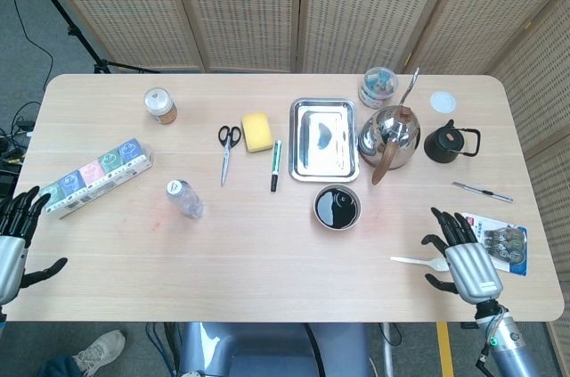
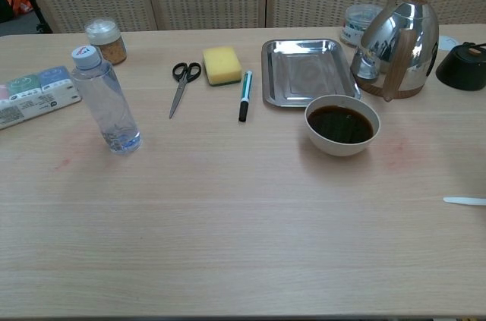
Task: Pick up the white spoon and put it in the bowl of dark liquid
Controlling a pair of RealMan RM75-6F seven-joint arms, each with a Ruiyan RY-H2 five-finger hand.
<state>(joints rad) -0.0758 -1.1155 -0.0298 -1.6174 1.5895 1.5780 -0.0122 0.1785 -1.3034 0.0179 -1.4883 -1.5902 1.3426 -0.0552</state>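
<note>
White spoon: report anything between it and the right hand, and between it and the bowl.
Nothing visible blocks either path. The right hand is open right beside the spoon at its bowl end. Between the spoon and the bowl lies only bare table; the kettle stands beyond the bowl.
</note>
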